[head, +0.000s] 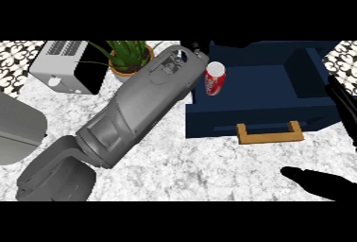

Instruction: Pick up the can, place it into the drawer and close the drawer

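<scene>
Head view shows the left arm stretched diagonally across the marble counter [209, 165] toward the far side, its wrist ending at the far-left corner of the open blue drawer [251, 92]. The left hand [196, 47] is mostly hidden beyond the wrist; only dark fingers show at the drawer's far-left corner, so I cannot tell whether they are curled or straight. The red can [215, 78] stands upright inside the drawer, against its left wall, just beside that wrist. The right hand [322, 184] sits low at the near right, dark and partly cut off, reaching up to the drawer's right side; the state of its fingers cannot be told either.

Judging from this, the placing step looks about done, with 1 step left: closing. That calls for the left arm to clear the drawer, then a push on the front panel by the wooden handle [270, 133]. A potted plant [130, 56] and a toaster [64, 66] stand far left.
</scene>
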